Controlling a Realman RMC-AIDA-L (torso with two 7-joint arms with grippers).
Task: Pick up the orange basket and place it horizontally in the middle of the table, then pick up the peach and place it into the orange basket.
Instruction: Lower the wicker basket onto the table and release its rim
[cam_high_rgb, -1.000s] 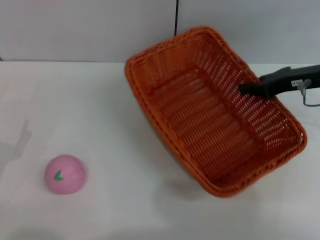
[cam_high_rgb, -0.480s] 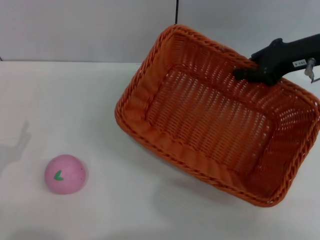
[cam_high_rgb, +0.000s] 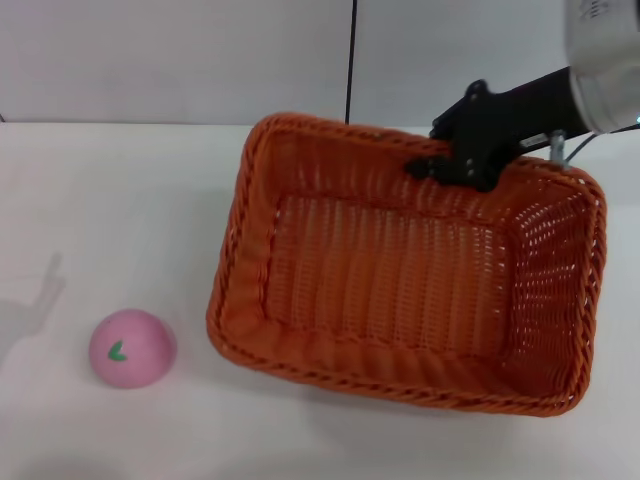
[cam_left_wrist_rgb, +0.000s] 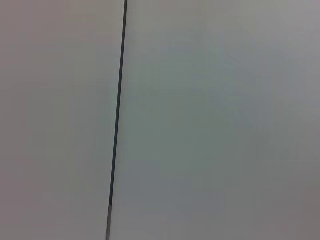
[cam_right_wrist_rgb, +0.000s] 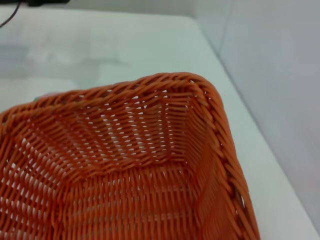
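Our right gripper (cam_high_rgb: 432, 165) is clamped on the far rim of the large orange woven wicker basket (cam_high_rgb: 400, 280) — its long axis runs along the white table's (cam_high_rgb: 120, 200) far edge.

A: What colours are out there?
B: Orange basket (cam_high_rgb: 400, 290), open weave, braided rim. Peach (cam_high_rgb: 132, 348) at eight o'clock, pink with a green leaf mark.
A: And the rest?
B: White table (cam_high_rgb: 120, 210); black right gripper (cam_high_rgb: 440, 165).
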